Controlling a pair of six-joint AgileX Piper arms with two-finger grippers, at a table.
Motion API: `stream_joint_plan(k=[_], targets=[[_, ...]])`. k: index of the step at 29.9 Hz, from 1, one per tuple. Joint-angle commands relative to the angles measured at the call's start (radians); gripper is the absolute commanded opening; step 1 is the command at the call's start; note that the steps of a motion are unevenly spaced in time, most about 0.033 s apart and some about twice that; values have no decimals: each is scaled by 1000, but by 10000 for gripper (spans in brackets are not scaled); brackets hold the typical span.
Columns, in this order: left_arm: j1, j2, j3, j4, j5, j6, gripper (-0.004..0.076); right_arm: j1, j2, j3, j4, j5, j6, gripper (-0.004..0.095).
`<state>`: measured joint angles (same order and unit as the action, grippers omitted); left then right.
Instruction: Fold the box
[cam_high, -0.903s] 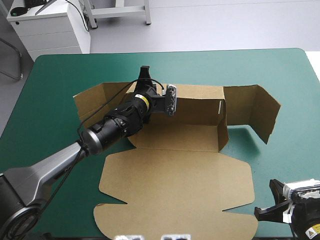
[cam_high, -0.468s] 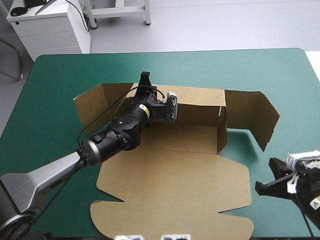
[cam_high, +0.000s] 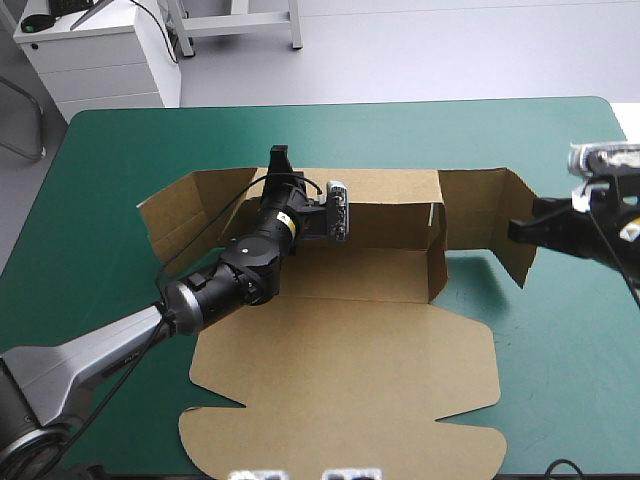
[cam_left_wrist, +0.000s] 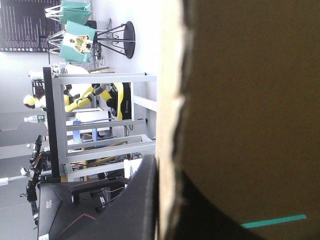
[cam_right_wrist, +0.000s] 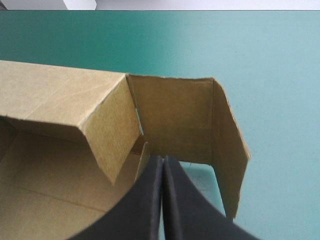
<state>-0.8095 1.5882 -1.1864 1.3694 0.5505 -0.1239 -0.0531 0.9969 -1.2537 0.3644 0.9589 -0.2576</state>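
The brown box (cam_high: 350, 360) lies in the middle of the table, its lid flat toward the near edge and its back wall (cam_high: 390, 198) raised. My left gripper (cam_high: 278, 160) is shut on the top edge of that back wall near its left end. In the left wrist view the board (cam_left_wrist: 250, 100) runs between the black fingers (cam_left_wrist: 137, 205). My right gripper (cam_high: 520, 228) is shut and holds nothing. It hovers just to the right of the box's upright right end flap (cam_high: 495, 212). From the right wrist, the flap (cam_right_wrist: 175, 115) stands right ahead of the gripper (cam_right_wrist: 163, 159).
Teal-green cover (cam_high: 580, 350) shows left, right and behind the box. The box's left end flap (cam_high: 185, 205) leans outward toward the table's left edge. The lid's front edge reaches close to the table's near edge.
My right gripper has travelled from the table's near right corner up to the box's right end flap. The left arm and the box have shifted slightly left.
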Motion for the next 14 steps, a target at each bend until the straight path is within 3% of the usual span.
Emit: stream_joint_plan(k=[1,14], targets=[[-4,-50,-27,41,11,-27,-8,2,119,-155,33,-14,-15,-14],[-4,-50,-27,43,11,-31,-8,12,523,-543,71,99,-7,-13]])
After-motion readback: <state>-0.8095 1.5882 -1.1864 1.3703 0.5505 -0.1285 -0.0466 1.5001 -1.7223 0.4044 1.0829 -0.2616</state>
